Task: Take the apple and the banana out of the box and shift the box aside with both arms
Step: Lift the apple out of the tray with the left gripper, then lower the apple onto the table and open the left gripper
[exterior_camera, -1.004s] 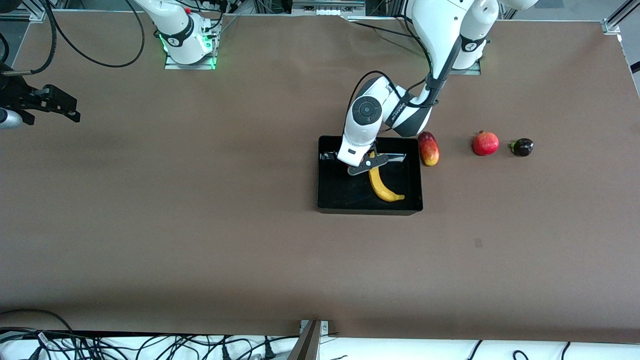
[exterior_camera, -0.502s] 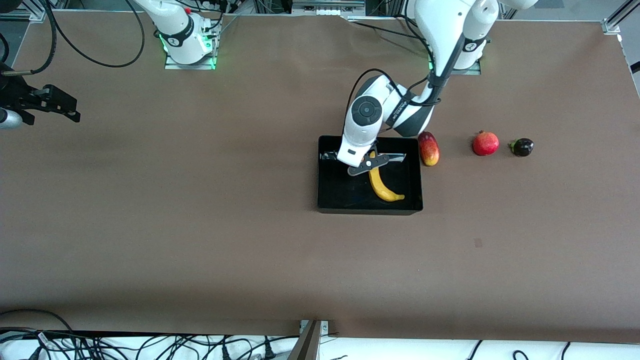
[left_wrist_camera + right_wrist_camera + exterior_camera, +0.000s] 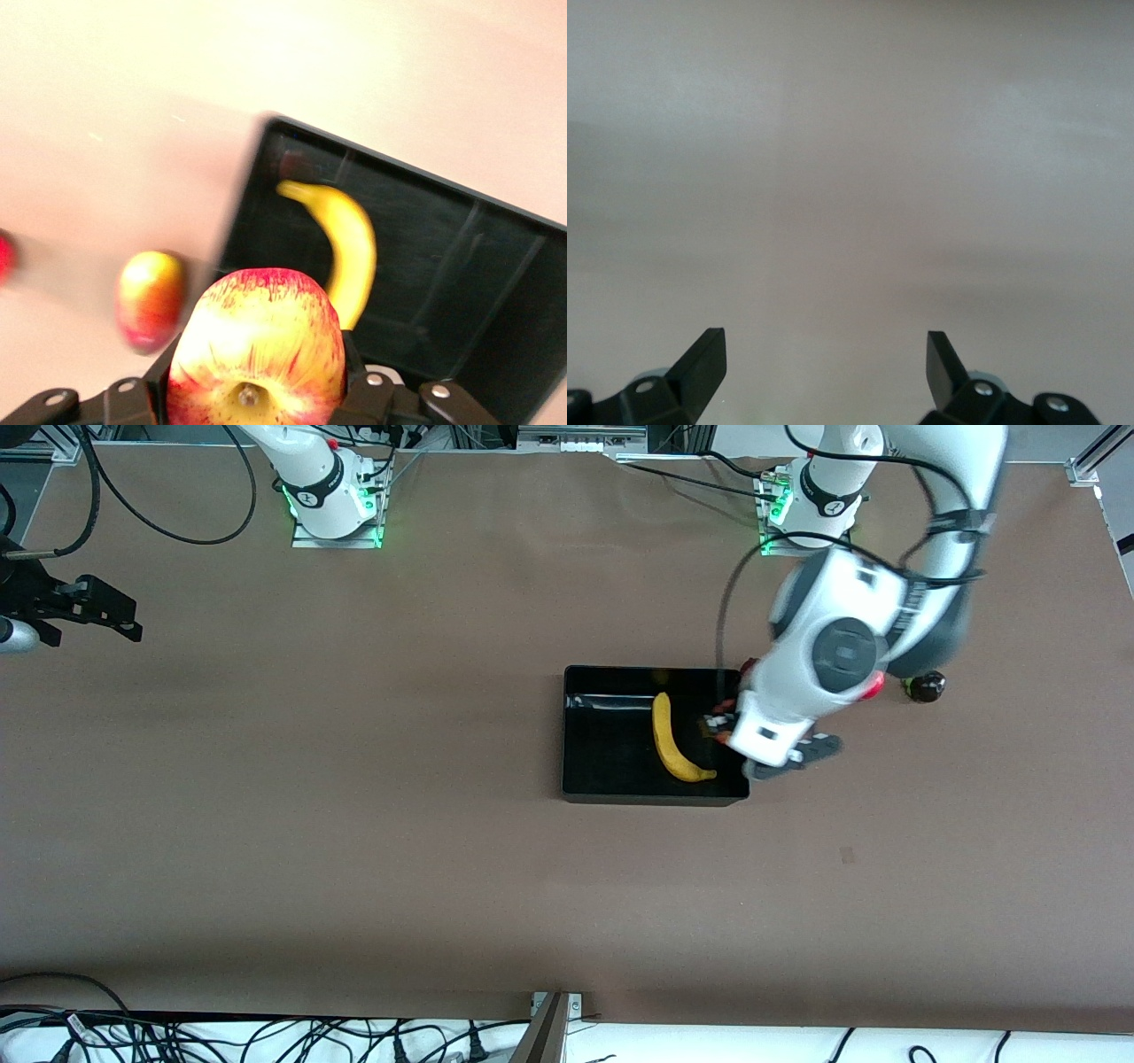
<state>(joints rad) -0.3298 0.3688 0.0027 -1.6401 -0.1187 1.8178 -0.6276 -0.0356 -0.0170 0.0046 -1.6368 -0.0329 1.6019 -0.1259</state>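
Note:
The black tray [image 3: 585, 779] sits mid-table with the yellow banana [image 3: 666, 740] lying loose in it. My left gripper [image 3: 719, 726] is over the tray's edge toward the left arm's end. In the left wrist view it [image 3: 257, 376] is shut on the red-yellow apple [image 3: 257, 350], stem end facing the camera, with the banana [image 3: 347, 248] and tray [image 3: 469, 266] below. My right gripper [image 3: 131, 624] waits over bare table at the right arm's end. Its fingers [image 3: 704, 359] stand wide open and empty.
The mango [image 3: 149, 299] lies on the table beside the tray, toward the left arm's end; the left arm covers most of it in the front view. A sliver of the pomegranate [image 3: 878, 684] and a small dark fruit [image 3: 926, 686] lie farther that way.
My left arm has swung away from the banana in the tray toward the left arm's end. It now carries the apple over the tray's edge. The banana stays in place.

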